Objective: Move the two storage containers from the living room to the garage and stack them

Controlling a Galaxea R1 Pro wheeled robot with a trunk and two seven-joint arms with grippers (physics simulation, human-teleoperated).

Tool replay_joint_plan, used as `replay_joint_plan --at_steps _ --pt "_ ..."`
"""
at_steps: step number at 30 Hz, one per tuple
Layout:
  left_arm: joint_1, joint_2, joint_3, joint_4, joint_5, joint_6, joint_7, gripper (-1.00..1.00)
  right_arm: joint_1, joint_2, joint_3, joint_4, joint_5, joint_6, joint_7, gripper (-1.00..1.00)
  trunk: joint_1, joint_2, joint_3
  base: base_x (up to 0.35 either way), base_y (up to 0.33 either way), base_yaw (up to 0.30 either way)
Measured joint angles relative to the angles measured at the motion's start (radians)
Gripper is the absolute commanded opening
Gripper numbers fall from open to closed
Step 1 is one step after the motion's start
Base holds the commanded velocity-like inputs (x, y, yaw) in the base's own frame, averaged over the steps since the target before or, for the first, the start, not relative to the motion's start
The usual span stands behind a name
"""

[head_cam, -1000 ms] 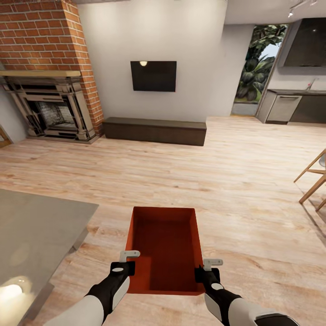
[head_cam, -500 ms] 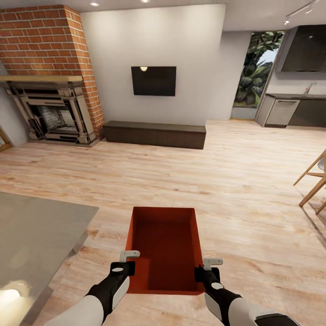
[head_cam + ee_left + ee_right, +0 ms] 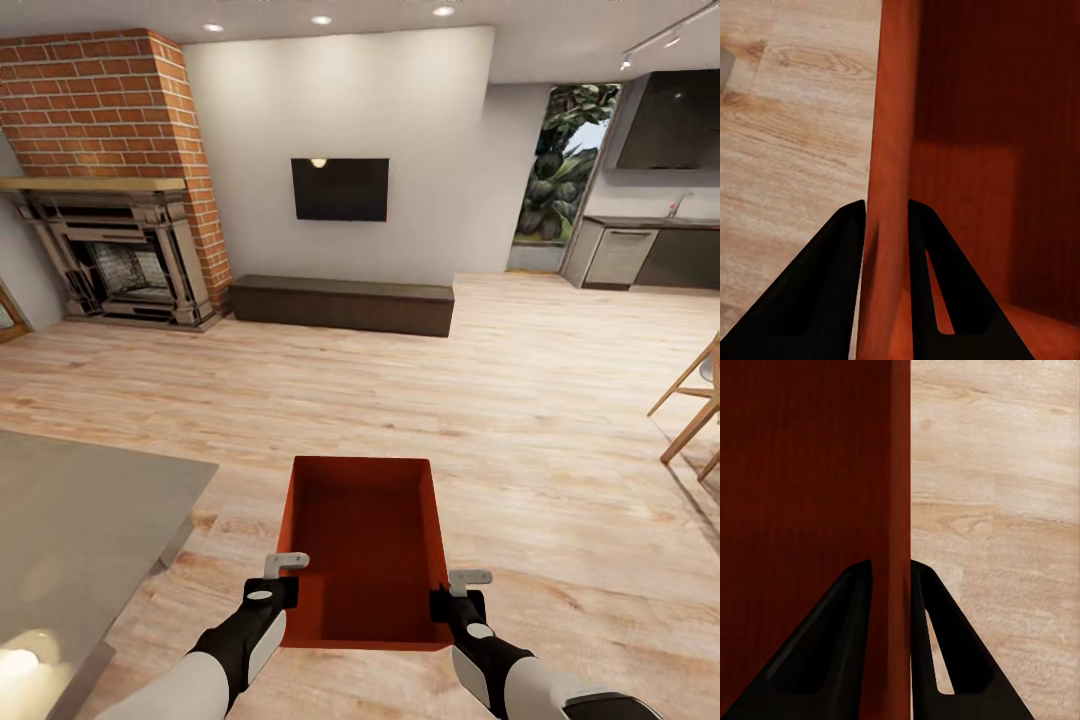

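Storage container (image 3: 362, 548) held at 6 o'clock in head view, low and centered before trunk, open top up, above wood floor (image 3: 520, 400). Left gripper (image 3: 283, 590) clamped on left wall, one finger inside, one outside; wrist view confirms fingers (image 3: 832, 292) straddling wall. Right gripper (image 3: 458, 598) pinching right wall same way, fingers (image 3: 945, 652) either side. Two-sided grip near rear corners likely keeps box level for carrying. Living room: fireplace (image 3: 110, 250) at 10 o'clock, TV (image 3: 340, 189) at 12. Garage not reached; transport stage, judging by surroundings.
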Motion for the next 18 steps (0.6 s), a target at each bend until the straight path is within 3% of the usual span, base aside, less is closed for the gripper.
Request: replay_joint_plan --at_steps 18 --pt "0.0 0.0 -0.001 0.001 0.002 0.0 0.0 -1.0 0.0 0.0 0.0 0.0 0.0 0.001 0.0 -1.0 0.0 0.0 0.029 0.0 0.0 0.0"
